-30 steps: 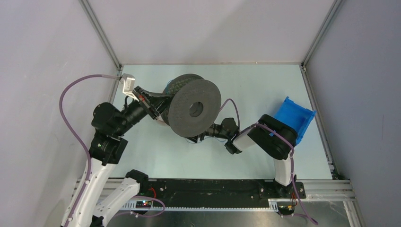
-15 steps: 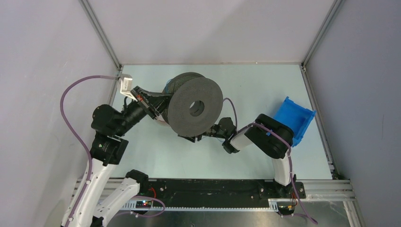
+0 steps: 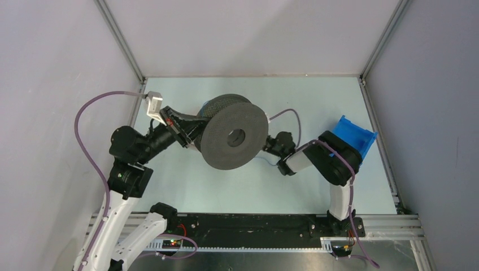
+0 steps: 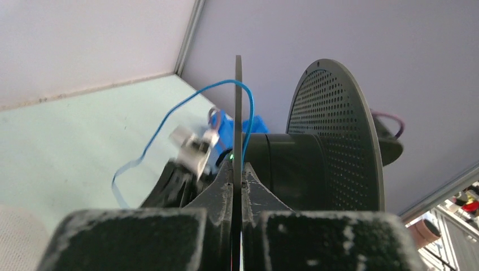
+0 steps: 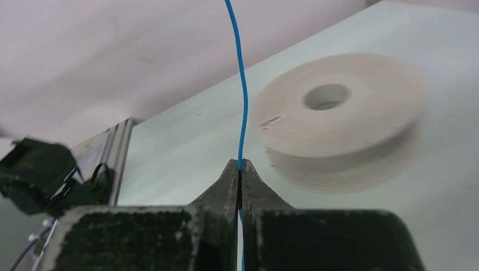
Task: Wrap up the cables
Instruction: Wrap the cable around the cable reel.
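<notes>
Both jaws are clamped: your left gripper [image 4: 238,172] on the dark spool [image 4: 333,141], your right gripper [image 5: 240,167] on the blue cable [image 5: 242,101]; if you overpull, it may slip free.

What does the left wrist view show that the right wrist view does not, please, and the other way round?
Only the left wrist view: the dark spool, its thin rim clamped in the left gripper. Only the right wrist view: the whole of a white spool lying flat on the table, and the right gripper shut on the blue cable. Both: that cable and the pale green table.
</notes>
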Action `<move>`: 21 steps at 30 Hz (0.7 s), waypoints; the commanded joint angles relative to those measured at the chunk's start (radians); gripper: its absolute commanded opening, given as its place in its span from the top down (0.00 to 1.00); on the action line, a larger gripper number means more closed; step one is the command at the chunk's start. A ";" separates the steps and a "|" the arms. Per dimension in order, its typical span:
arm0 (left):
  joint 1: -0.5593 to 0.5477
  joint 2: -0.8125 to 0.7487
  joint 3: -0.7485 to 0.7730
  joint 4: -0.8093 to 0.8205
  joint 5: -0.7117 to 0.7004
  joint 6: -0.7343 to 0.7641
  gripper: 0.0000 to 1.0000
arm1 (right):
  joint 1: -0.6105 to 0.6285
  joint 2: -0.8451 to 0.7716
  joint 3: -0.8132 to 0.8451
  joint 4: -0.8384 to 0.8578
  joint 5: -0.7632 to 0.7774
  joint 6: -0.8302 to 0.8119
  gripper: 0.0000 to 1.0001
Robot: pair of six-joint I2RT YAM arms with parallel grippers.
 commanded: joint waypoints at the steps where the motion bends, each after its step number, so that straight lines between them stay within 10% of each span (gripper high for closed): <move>1: 0.000 -0.045 0.012 -0.095 -0.010 0.134 1.00 | -0.120 -0.130 -0.061 0.053 0.071 0.103 1.00; 21: 0.081 -0.034 0.025 -0.304 -0.216 0.298 1.00 | -0.427 -0.462 -0.189 -0.204 0.094 0.018 1.00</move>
